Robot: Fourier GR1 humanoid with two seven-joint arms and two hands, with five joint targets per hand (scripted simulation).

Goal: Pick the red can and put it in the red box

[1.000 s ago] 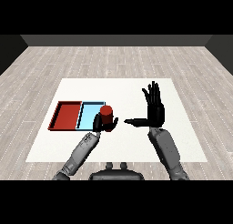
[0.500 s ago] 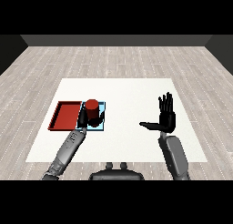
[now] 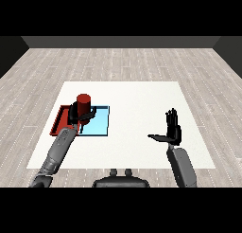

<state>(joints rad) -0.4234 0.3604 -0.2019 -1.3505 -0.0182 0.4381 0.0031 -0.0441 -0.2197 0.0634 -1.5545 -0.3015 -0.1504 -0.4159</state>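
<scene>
Curling my left hand (image 3: 77, 114) round the red can (image 3: 84, 103) above the red tray (image 3: 57, 125), partly hidden; right hand (image 3: 173, 128) spread over bare table (image 3: 137, 99).

a white desk (image 3: 137, 97) stands on a pale plank floor (image 3: 142, 61). directly on it lie a red tray (image 3: 58, 122) and a light blue tray (image 3: 100, 125), touching side by side, the blue one just right of the left hand's fingers (image 3: 89, 116).
</scene>
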